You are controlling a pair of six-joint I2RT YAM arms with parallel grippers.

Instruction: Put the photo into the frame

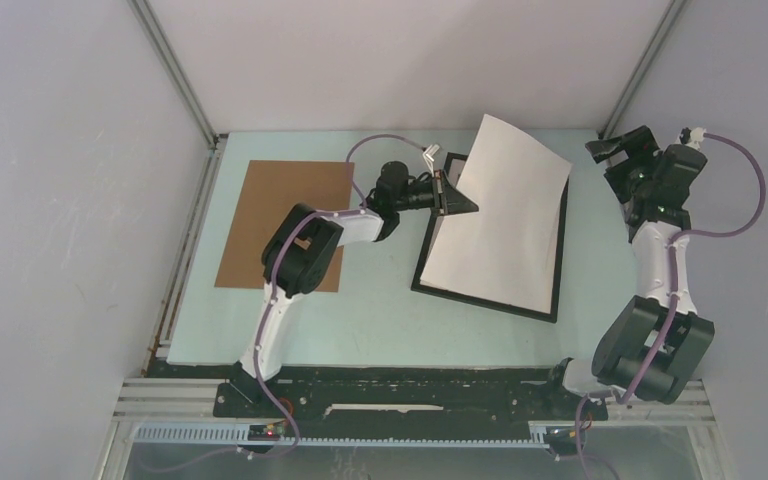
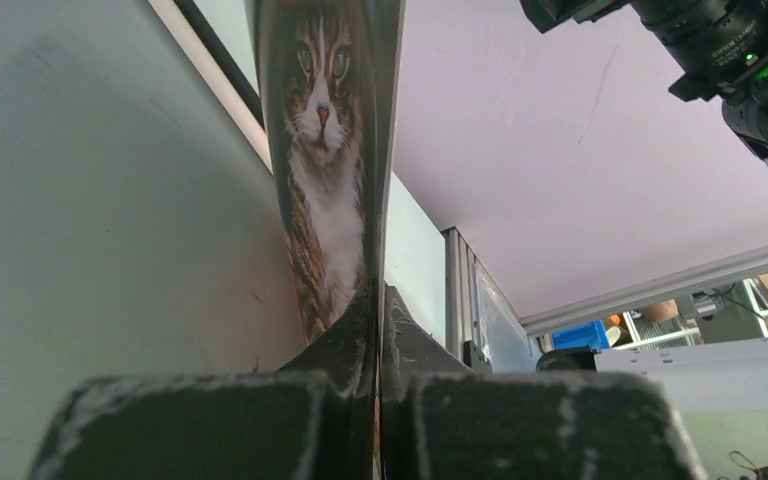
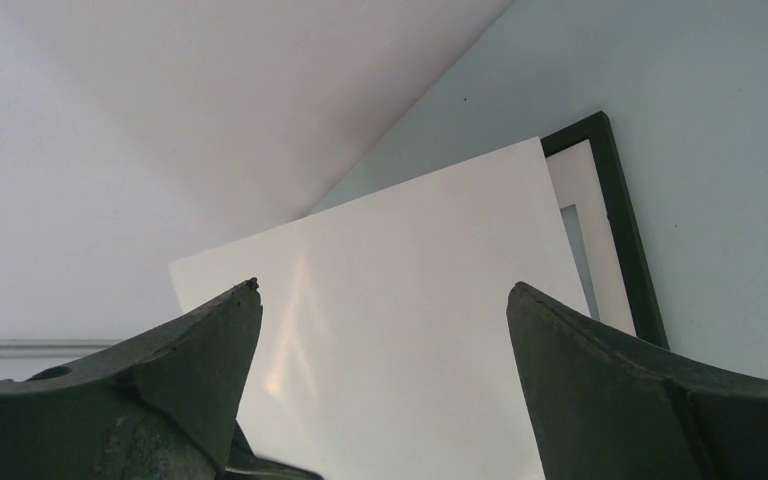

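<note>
Above the desk (image 1: 380, 310) we are seeing the left gripper (image 1: 456, 194) pinching the photo (image 1: 505, 220) by its edge, its white back tilting over the frame (image 3: 626, 238) and hiding most of it, the print showing only in the left wrist view, while the right gripper (image 1: 622, 146) is hanging wide apart, empty.

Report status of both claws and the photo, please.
Left claw shut on photo, held tilted over frame. Right claw open, empty. White mat lies in frame.

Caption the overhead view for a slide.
The left gripper pinches the glossy rectangular photo, white back up, over the thin black rectangular frame.
</note>
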